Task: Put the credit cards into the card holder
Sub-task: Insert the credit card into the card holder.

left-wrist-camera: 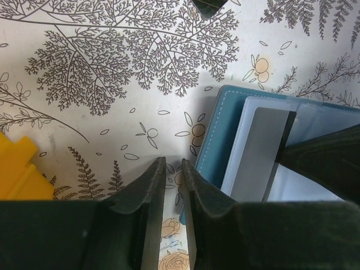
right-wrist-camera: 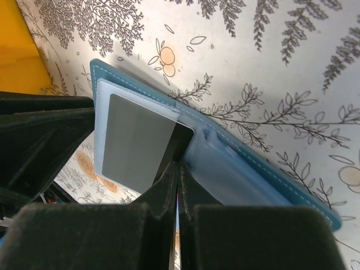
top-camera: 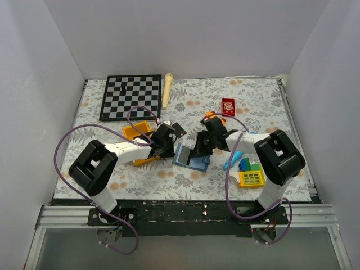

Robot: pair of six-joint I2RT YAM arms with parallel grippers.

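The card holder (top-camera: 184,153) lies open on the flowered cloth between my two arms, teal outside (left-wrist-camera: 222,140) and pale blue-grey inside (right-wrist-camera: 242,169). One glossy dark credit card (right-wrist-camera: 138,140) (left-wrist-camera: 261,152) rests on its left half. My right gripper (right-wrist-camera: 178,166) (top-camera: 201,153) is shut, its tips pressing against that card's edge. At the holder's left edge, my left gripper (left-wrist-camera: 173,163) (top-camera: 169,147) has its jaws a narrow slit apart. Only cloth shows between them. A second black credit card (top-camera: 179,129) lies just beyond the left gripper, and only its corner (left-wrist-camera: 208,4) shows in the left wrist view.
A chessboard (top-camera: 130,97) and a wooden stick (top-camera: 167,90) lie at the back left. A red box (top-camera: 228,106) is behind the right arm. An orange-yellow toy (top-camera: 138,132) (left-wrist-camera: 19,169) sits by the left arm. A blue tube (top-camera: 233,160) and a yellow grid block (top-camera: 251,179) are at front right.
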